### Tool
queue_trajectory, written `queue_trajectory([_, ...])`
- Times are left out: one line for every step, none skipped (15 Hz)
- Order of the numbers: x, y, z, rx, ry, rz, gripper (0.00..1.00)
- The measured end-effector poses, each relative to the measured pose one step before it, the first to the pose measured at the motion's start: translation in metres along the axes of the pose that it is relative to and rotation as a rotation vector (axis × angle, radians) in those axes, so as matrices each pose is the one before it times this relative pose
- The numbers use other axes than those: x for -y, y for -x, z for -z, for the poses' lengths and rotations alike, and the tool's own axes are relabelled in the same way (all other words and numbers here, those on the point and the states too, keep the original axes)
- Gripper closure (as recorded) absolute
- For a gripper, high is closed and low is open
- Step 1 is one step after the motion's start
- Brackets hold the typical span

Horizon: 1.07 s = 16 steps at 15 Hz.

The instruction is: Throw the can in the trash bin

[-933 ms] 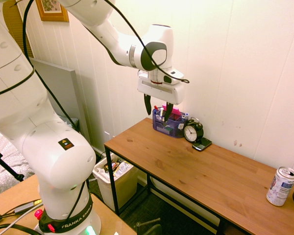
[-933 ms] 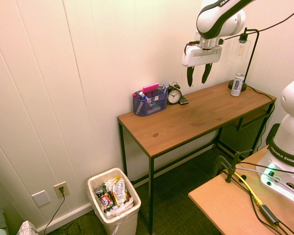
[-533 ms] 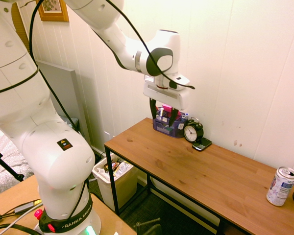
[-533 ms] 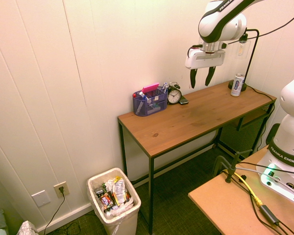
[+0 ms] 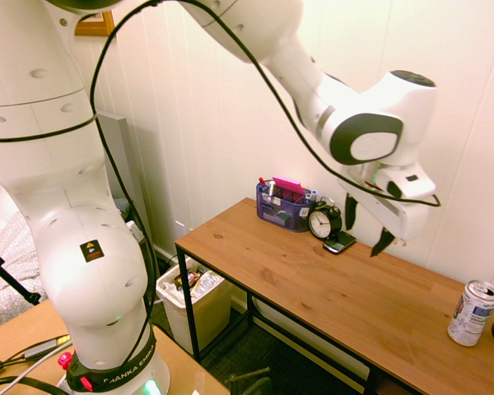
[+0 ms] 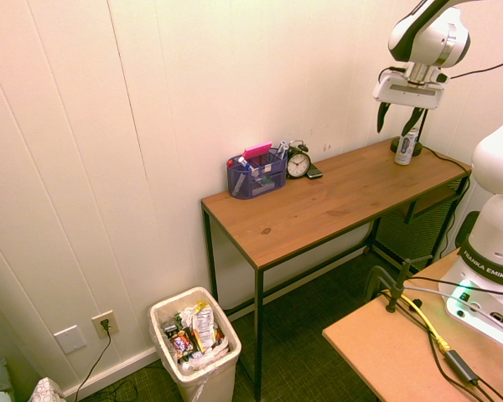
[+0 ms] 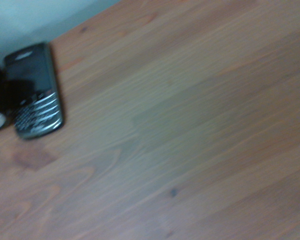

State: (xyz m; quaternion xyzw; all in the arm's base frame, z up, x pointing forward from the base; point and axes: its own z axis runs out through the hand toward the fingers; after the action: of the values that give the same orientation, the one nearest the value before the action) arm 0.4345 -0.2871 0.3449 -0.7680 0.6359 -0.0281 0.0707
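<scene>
Can (image 5: pixel 473 312) upright at the far end of the wooden desk (image 5: pixel 329 284), close to the wall, pull-tab top up, blue and red print showing on its white side. In the second exterior view, same can (image 6: pixel 407 146) partly behind a gripper finger, right beside the base of a black desk lamp (image 6: pixel 430 79).

Gripper (image 5: pixel 364 229) hung in the air above the desk, between the alarm clock (image 5: pixel 323 220) and the can, nearer the clock, well apart from the can. Fingers spread apart, pointed down at the desktop, nothing between them. Wrist bent so the white hand block sloped downward toward the can end of the desk; forearm reached in from high on the robot base's side, elbow joint up away from the wall. From the second exterior view, gripper (image 6: pixel 398 118) seen above the can end of the desk, fingers parted, tips clear of the wood.

Wrist view: blurred wood grain of the desk, and a dark keypad phone (image 7: pixel 34 90) flat on it.

Phone (image 5: pixel 339 242) on the desk just beside the clock, on the can side. Blue translucent desk organiser (image 5: pixel 285 206) with pens and a pink item on the other side of the clock, against the wall.

Trash bin (image 6: pixel 194 344) on the floor below the desk's organiser end, off-white, filled with wrappers and packets, far from the can.
</scene>
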Motion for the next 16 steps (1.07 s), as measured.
queue_trajectory([0.00305, -0.02293, -0.00729, -0.00048, 0.01351, -0.04414, 0.00])
queue_trajectory([0.00530, -0.02181, -0.01038, -0.00150, 0.01806, -0.04597, 0.00])
queue_trajectory([0.00522, -0.02135, -0.01119, -0.00461, 0.01934, -0.04577, 0.00])
queue_trajectory([0.00295, -0.01980, -0.01059, -0.00122, 0.01708, -0.04353, 0.00])
queue_trajectory([0.00166, -0.01811, -0.00808, -0.00179, 0.01079, -0.03888, 0.00])
queue_trajectory([0.00060, -0.01718, -0.00481, -0.00391, 0.00604, -0.03344, 0.00])
queue_trajectory([0.00096, -0.01360, -0.00215, -0.00225, 0.00239, -0.03115, 0.00])
queue_trajectory([0.00227, -0.01051, -0.00134, -0.00347, 0.00010, -0.02241, 0.00])
queue_trajectory([0.00423, -0.00696, -0.00232, -0.00276, -0.00329, -0.01791, 0.00])
queue_trajectory([0.00553, -0.00481, -0.00360, -0.00617, -0.00623, -0.01514, 0.00])
queue_trajectory([0.00730, -0.00299, -0.00507, -0.00970, -0.00721, -0.01725, 1.00])
queue_trajectory([0.00797, -0.00192, -0.00610, -0.01155, -0.00692, -0.01550, 1.00])
queue_trajectory([0.00741, -0.00189, -0.00613, -0.01944, -0.01301, -0.01453, 1.00])
queue_trajectory([0.00575, -0.00148, -0.00513, -0.01899, -0.01409, -0.01194, 1.00])
queue_trajectory([0.00393, -0.00109, -0.00382, -0.01147, -0.00714, -0.00973, 1.00])
queue_trajectory([0.00307, -0.00109, -0.00152, -0.00576, -0.00314, -0.00589, 1.00])
